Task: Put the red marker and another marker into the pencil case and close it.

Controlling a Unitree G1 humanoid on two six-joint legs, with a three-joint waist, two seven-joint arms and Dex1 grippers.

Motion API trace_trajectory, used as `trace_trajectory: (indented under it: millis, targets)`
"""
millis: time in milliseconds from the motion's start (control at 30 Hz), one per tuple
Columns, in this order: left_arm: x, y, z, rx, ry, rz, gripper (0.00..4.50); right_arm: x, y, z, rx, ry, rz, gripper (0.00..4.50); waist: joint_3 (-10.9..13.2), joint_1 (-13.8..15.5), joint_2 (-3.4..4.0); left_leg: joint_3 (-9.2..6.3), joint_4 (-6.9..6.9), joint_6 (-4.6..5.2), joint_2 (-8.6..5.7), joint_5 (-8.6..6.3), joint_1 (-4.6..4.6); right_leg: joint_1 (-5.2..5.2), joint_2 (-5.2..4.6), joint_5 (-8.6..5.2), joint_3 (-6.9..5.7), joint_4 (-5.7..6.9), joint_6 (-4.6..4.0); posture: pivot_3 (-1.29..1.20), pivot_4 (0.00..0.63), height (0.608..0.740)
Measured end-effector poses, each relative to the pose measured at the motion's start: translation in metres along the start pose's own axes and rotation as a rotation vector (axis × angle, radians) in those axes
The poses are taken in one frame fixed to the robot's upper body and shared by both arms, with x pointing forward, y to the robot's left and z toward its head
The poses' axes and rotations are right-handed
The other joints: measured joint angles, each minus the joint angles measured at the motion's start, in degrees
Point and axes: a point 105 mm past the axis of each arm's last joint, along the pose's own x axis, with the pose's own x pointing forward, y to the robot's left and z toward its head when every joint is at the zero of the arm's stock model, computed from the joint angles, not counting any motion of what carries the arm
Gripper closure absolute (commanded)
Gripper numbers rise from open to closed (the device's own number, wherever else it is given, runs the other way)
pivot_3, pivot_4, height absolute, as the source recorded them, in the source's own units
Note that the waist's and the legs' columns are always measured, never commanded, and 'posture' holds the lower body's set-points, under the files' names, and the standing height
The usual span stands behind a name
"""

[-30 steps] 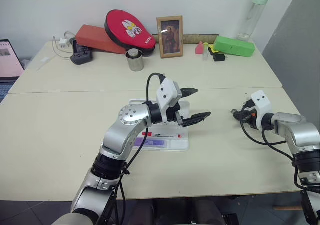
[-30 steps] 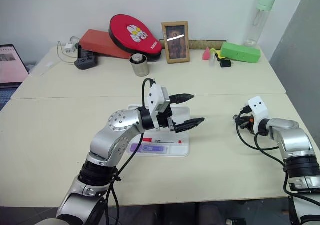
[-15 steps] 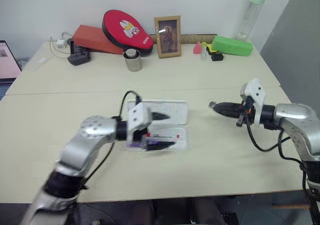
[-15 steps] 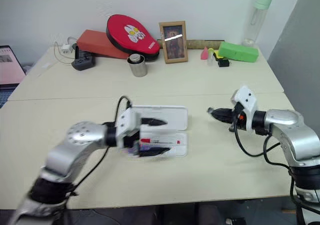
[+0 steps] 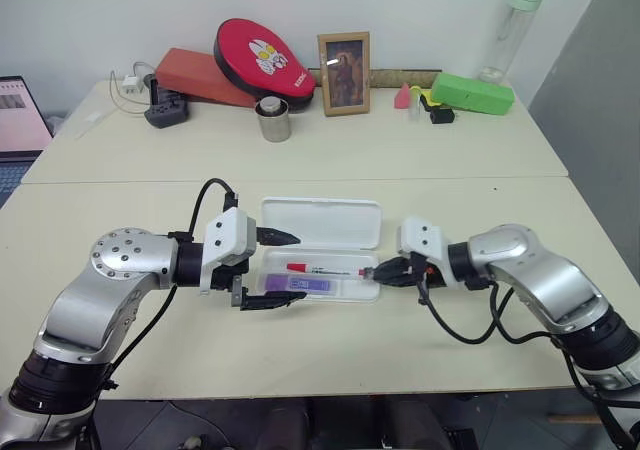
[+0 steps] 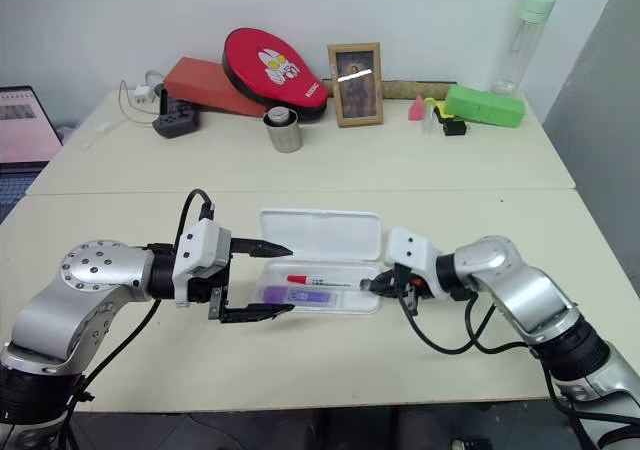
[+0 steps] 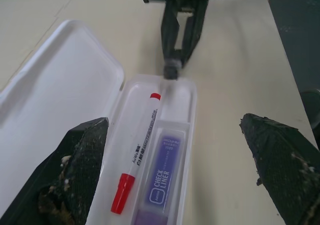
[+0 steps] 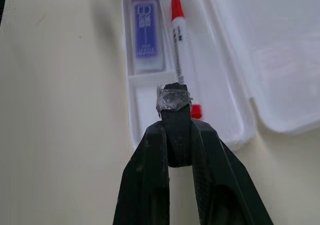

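Case: we see the flat white plastic pencil case [image 5: 318, 253] lying open, thin red-capped white marker [image 5: 318, 268] and chunky purple marker [image 5: 298, 284] inside.
Left end effector [image 5: 270, 268]: fingers spread wide at the case's nine o'clock end.
Right end effector [image 5: 372, 272]: pinched closed, empty, at three o'clock.

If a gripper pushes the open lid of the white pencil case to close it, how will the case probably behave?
The pencil case looks like thin, stiff plastic, so its lid should swing as one piece. It seems light and lies on a smooth table, so it may slide. The red marker is round and might roll inside.

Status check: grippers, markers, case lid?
Left gripper open at case's left end; right gripper shut at its right end. Red marker and purple marker inside pencil case. Lid open, nothing blocking.
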Motion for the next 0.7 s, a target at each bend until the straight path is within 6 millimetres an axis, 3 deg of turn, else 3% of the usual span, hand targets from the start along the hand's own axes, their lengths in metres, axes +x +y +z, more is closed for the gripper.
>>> trace_trajectory:
  millis: [333,700]
  targets:
    - [0.003,-0.003,0.006,0.007,-0.004,0.0,0.0,0.019,0.008,0.003,0.019,-0.009,0.025,4.23,0.0,0.0,0.0,0.0,0.0,0.0,0.01,0.0,0.02,0.0,0.01,0.0,0.01,0.02,0.0,0.0,0.15,0.74]
    - [0.005,-0.006,0.011,0.015,-0.013,0.002,0.0,0.023,0.001,0.005,0.023,-0.004,0.004,4.23,0.0,0.0,0.0,-0.01,0.0,0.0,0.0,0.0,0.02,0.0,0.02,0.0,0.0,0.02,0.0,0.0,0.15,0.74]
